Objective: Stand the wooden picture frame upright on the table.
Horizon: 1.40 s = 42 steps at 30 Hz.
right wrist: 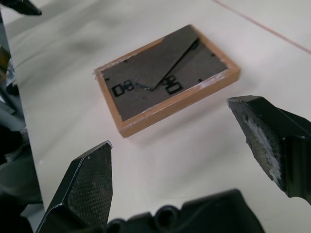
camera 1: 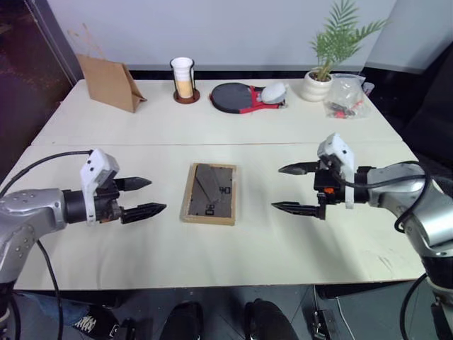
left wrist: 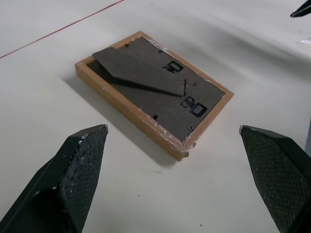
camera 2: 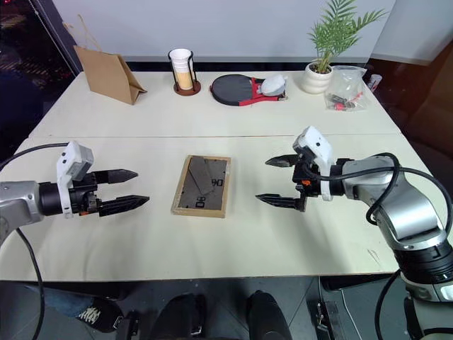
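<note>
Black-fingered left hand (camera 1: 144, 197): fingers spread wide, holding nothing; it hovers over the surface, just to the left of the frame and pointing toward it.
Right hand (camera 1: 296, 188): fingers likewise spread wide and empty; it hovers on the frame's other side, a little farther off, pointing inward.
Wooden picture frame (camera 1: 210, 193): lies flat, face down, on the near half of the surface (camera 1: 233, 244), between the two hands and touched by neither; the dark grey back faces up, its triangular fold-out stand lying nearly flat with the tip slightly raised.
Step in hand: judged to be the approach before any grasp; the frame is not yet lifted or stood.
Next move: probably calls for closing on the light-wood rim, tipping the frame up and swinging the stand out so it can bear the weight.
Writing: dark stencilled marks on the back, seemingly "08" twice; uncertain.
Far edge: brown paper bag (camera 1: 108, 82), cup stack in a holder (camera 1: 183, 79), table-tennis paddle (camera 1: 237, 97), potted plant (camera 1: 329, 53); no readable labels.
</note>
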Available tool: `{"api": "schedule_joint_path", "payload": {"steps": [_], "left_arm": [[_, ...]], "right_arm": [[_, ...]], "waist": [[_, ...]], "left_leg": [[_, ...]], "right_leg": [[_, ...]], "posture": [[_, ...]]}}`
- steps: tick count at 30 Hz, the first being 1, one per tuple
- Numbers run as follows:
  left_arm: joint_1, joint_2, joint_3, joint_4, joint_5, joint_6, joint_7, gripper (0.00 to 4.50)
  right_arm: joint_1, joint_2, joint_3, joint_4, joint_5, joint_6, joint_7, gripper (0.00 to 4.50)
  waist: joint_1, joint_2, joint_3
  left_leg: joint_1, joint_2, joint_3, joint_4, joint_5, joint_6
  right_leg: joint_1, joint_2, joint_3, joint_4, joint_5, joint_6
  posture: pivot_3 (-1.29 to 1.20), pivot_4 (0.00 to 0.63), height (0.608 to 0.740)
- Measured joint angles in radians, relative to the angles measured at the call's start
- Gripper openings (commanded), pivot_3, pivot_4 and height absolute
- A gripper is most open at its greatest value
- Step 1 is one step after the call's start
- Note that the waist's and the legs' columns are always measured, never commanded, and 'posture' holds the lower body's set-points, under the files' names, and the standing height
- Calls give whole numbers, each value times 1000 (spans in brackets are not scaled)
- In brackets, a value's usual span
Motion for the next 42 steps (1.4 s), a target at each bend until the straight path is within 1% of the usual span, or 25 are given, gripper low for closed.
{"api": "schedule_joint_path", "payload": {"steps": [6, 16, 22, 31, 32, 33, 34, 36, 37, 38, 40, 41, 42], "left_arm": [[-9, -12, -10, 17, 20, -18, -13, 4500], [-10, -40, -30, 18, 43, -32, -9, 4500], [-17, -50, -36, 42, 69, -70, -15, 4500], [-45, -98, -51, 76, 130, -124, 15, 4500], [-46, -100, -57, 82, 139, -130, 21, 4246], [-46, -103, -62, 89, 152, -138, 26, 3965], [-47, -112, -68, 104, 164, -153, 29, 3605], [-48, -124, -82, 123, 184, -170, 31, 2634], [-51, -131, -87, 135, 198, -181, 32, 2050], [-55, -135, -94, 146, 208, -192, 34, 1622], [-72, -154, -115, 177, 241, -214, 44, 553], [-80, -166, -124, 189, 254, -225, 51, 102], [-96, -185, -145, 217, 284, -245, 65, 41]], "right_arm": [[45, -9, -3, -19, 0, 2, -3, 4473], [46, -17, -8, -19, -4, 1, -36, 4473], [40, -17, -8, -17, -9, 9, -70, 4473], [-1, 9, 6, 34, -50, -5, -106, 4473], [-4, 16, 9, 49, -62, -9, -113, 3957], [-12, 25, 17, 67, -75, -13, -123, 3738], [-27, 44, 31, 88, -94, -18, -137, 3225], [-42, 67, 56, 107, -121, -25, -154, 2217], [-52, 79, 72, 120, -138, -28, -163, 1634], [-57, 88, 82, 127, -149, -30, -171, 1220], [-73, 122, 105, 151, -182, -32, -201, 133], [-78, 135, 117, 161, -197, -33, -213, 0], [-86, 162, 135, 180, -222, -34, -235, 0]], "waist": [[0, 0, 0], [0, 0, 0], [0, 0, 0], [-1, 0, 0], [-1, 0, 0], [-1, 0, 0], [-2, 0, 0], [-2, 0, 0], [-1, 0, 0], [-1, 0, 0], [0, 0, 0], [0, 0, 0], [1, -1, 0]], "left_leg": [[0, 0, 0, 0, 0, 0], [0, 0, 0, 0, 0, 0], [0, 0, 0, 0, 0, 0], [0, 0, 0, 0, 0, 0], [0, 0, 0, 0, 0, 0], [0, 0, 0, 1, 0, 0], [0, 0, 0, 1, 0, 0], [0, 0, 0, 1, 0, 0], [0, 0, 0, 1, 0, 0], [0, 0, 0, 1, 0, 0], [0, 0, 1, 1, 0, 0], [0, 0, 1, 1, 0, 0], [0, 0, 1, 2, 0, 0]], "right_leg": [[0, 0, 0, 0, 0, 0], [0, 0, 0, 1, 0, 0], [0, 0, 0, 1, 0, 0], [0, 1, 0, 1, 0, 0], [0, 1, 0, 1, 0, 0], [0, 1, 0, 1, 0, 0], [0, 1, 1, 1, 0, 0], [-1, 1, 1, 2, 0, 0], [-1, 1, 1, 2, 0, 0], [-1, 1, 1, 2, 0, 0], [-1, 1, 1, 2, 0, 0], [-1, 1, 1, 2, 0, 0], [0, 1, 1, 2, 0, 0]], "posture": [[0, 150, 740], [0, 150, 740], [0, 150, 740], [0, 150, 740], [0, 150, 740], [0, 150, 740], [0, 150, 740], [0, 150, 740], [0, 150, 740], [0, 150, 740], [0, 150, 740], [0, 150, 740], [0, 150, 740]]}}
